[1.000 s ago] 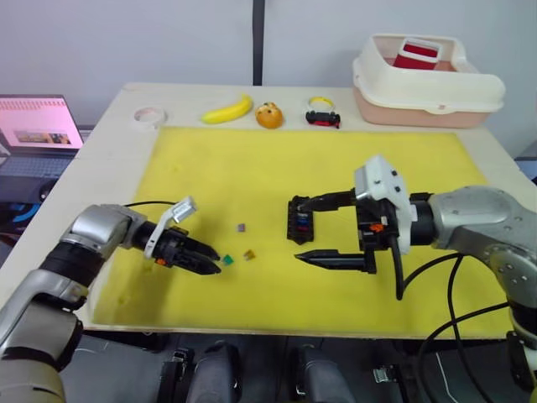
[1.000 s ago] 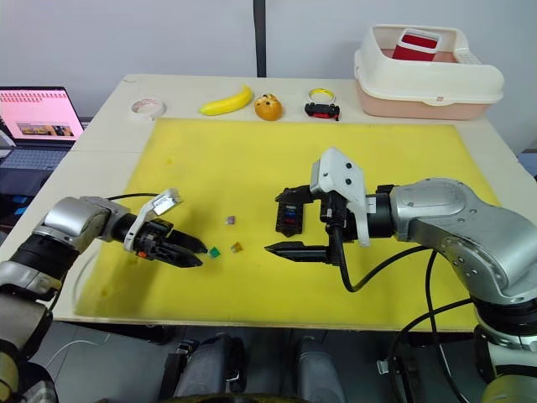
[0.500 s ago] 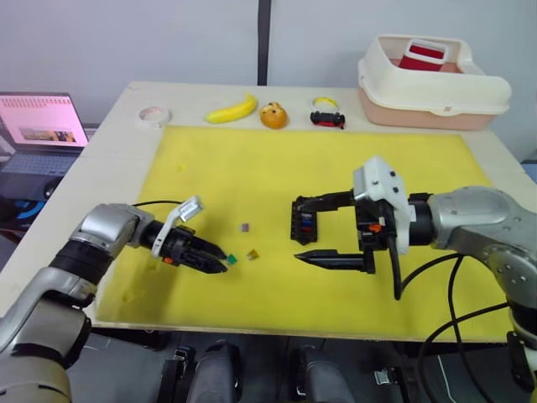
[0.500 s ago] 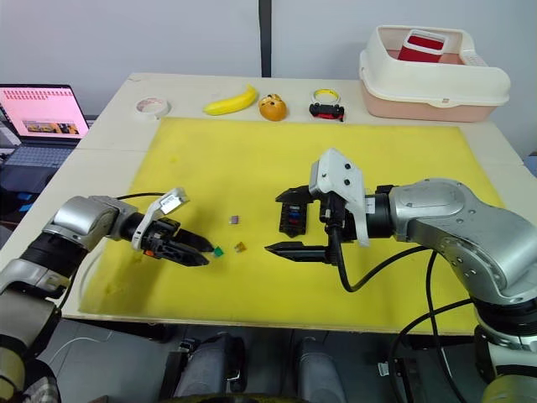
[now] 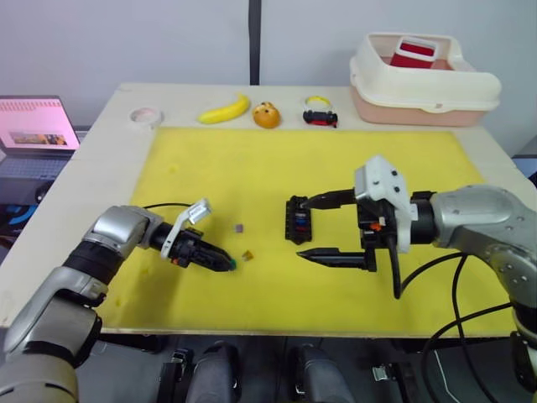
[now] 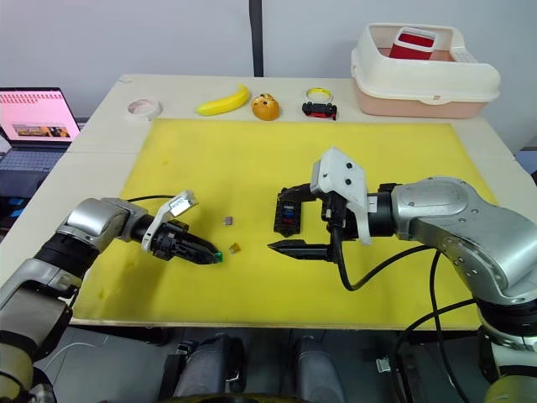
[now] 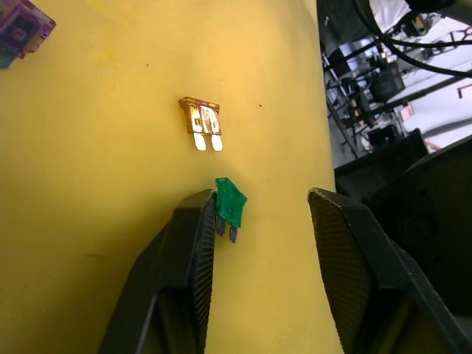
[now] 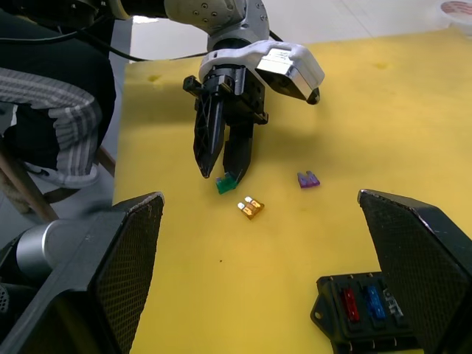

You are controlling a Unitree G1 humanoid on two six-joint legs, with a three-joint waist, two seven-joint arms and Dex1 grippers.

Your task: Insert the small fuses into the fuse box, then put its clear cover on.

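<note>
A green fuse (image 7: 231, 203) lies on the yellow mat (image 5: 252, 168), leaning against one finger of my left gripper (image 7: 263, 203). That gripper is open, with a gap to the other finger. An amber fuse (image 7: 200, 122) and a purple-grey fuse (image 7: 22, 26) lie just beyond. The black fuse box (image 5: 297, 220) stands mid-mat with a red and a blue fuse seated in it (image 8: 361, 310). My right gripper (image 5: 304, 227) is wide open, held well above the mat with one finger partly over the box, and grips nothing. The clear cover is out of view.
Along the table's far edge lie a tape roll (image 5: 146, 115), a banana (image 5: 225, 109), an orange fruit (image 5: 267, 114) and a small black-and-red object (image 5: 320, 116). A cream lidded bin (image 5: 424, 80) stands at the far right. A laptop (image 5: 33, 134) sits off to the left.
My left gripper has slid right to the green fuse and its fingers have narrowed around it. The right arm and fuse box have stayed put.
</note>
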